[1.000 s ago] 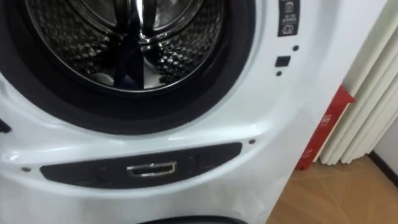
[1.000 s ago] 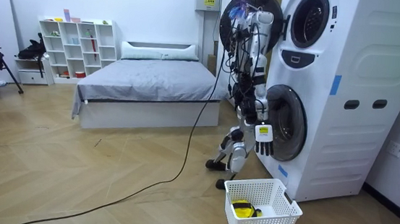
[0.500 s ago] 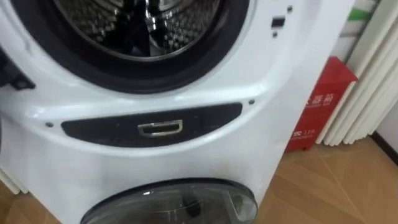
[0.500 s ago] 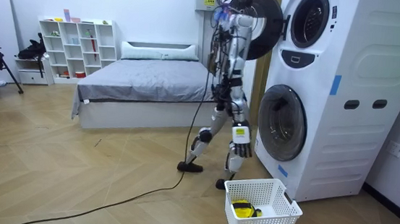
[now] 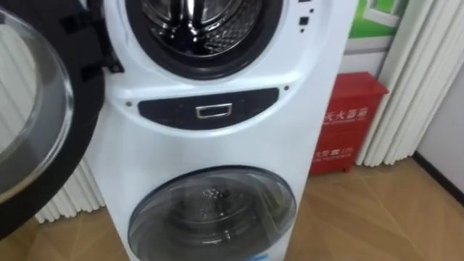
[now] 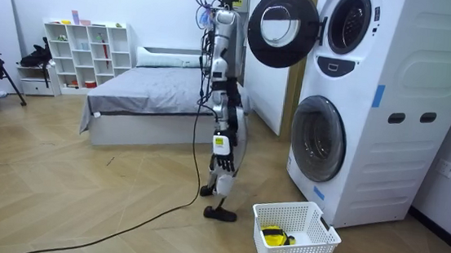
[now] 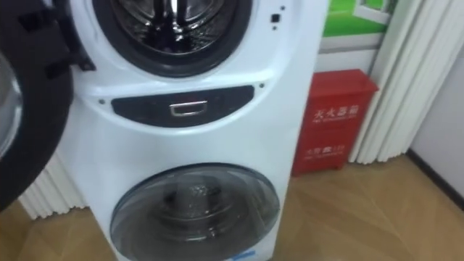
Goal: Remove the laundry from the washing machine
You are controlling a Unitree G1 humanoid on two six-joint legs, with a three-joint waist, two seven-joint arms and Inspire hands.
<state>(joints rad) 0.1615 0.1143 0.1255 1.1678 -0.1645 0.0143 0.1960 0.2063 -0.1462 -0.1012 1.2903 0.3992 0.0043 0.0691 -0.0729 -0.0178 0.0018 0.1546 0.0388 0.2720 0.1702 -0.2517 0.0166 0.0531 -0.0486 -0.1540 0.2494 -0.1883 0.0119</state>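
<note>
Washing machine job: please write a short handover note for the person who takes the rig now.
Right hand hangs at the robot's side, open, no cloth seen in it.
Robot stands off the stacked machines, facing them.
Upper door open, lower door shut.
No clothes visible in the seen part of the upper drum.
Basket on the floor holds a yellow item.
Left: check the drum, pick any remaining clothes.

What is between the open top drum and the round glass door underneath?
A dark oval panel with a small silver fitting at its middle, between the top drum and the glass door. Both eye views show it.
</note>
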